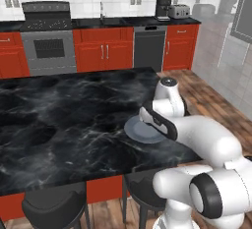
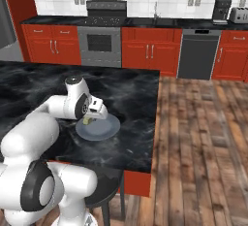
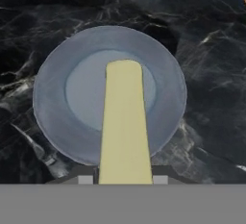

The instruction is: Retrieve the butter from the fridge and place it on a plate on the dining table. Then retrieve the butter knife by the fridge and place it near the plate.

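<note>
My gripper (image 3: 124, 176) is shut on the butter (image 3: 124, 122), a pale-yellow stick that runs up the middle of the hand view. Right below it lies the round grey-blue plate (image 3: 53, 107) on the black marble dining table (image 3: 202, 21). From the right base view the gripper (image 2: 90, 119) hangs just over the plate (image 2: 104, 130) with the butter (image 2: 87, 121) at its tips. In the left base view the arm covers part of the plate (image 1: 138, 131), which sits near the table's right front corner. Whether the butter touches the plate I cannot tell.
Dark round stools (image 1: 54, 204) stand under the table's near edge (image 2: 131, 169). Behind the table runs a wall of red cabinets (image 1: 103, 48) with a stove (image 1: 48, 46) and dishwasher (image 2: 197, 53). Wooden floor (image 2: 203, 142) lies to the right.
</note>
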